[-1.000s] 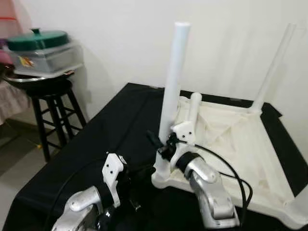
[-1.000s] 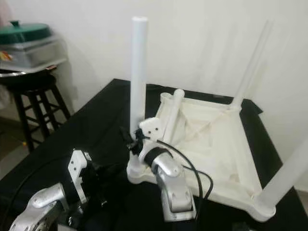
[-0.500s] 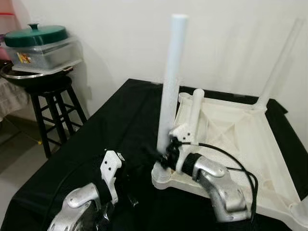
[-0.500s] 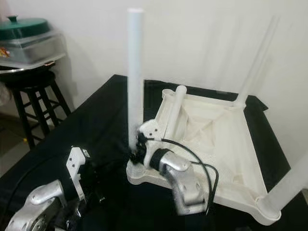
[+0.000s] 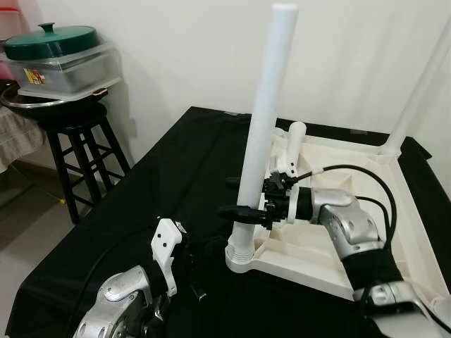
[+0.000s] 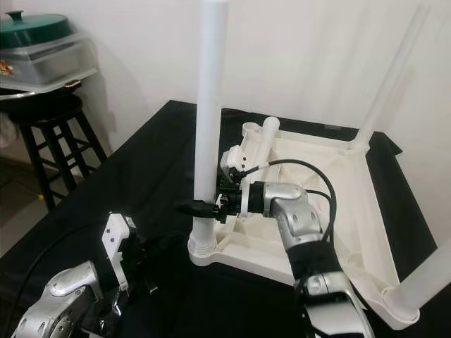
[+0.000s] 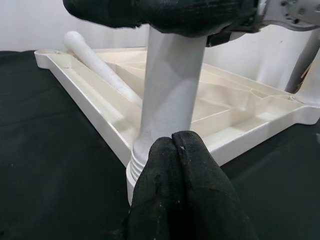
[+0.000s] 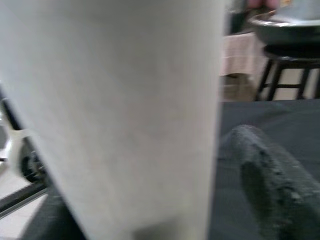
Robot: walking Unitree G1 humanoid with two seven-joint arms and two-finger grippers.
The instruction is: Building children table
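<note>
**Leg upright in near corner socket**

Tabletop (image 5: pixel 338 204): white plastic, lies upside down on black cloth (image 5: pixel 162 190) covering the work surface. Ribbed underside faces up.

Near-left leg (image 5: pixel 264 120): white tube, stands upright w/ its ringed foot seated in the corner socket (image 5: pixel 239 257) closest to the robot. Slight lean can't be ruled out.

Right gripper (image 5: pixel 241 197): reaches in from the tabletop side, fingers astride the lower part of that leg, one on each side, open around it. Right wrist view confirms: leg right up against the camera, one black finger (image 8: pixel 265 185) alongside it.

Left gripper (image 7: pixel 180 150): low, just in front of the socket corner, fingers pressed together w/ nothing between; tips near the leg's base; contact can't be told. Left arm (image 5: pixel 123 296) sits low over the cloth.

Loose leg (image 5: pixel 292 144): lies slanted inside the tabletop along its left rim, rounded end up.

Far-right leg (image 5: pixel 423 77): upright in far corner. Another leg (image 6: pixel 430 274) stands at near-right corner.

Surroundings: dark wooden stool (image 5: pixel 77 151) at left by the wall, carrying a metal basin (image 5: pixel 28 105) and a clear container w/ green lid (image 5: pixel 53 39).
</note>
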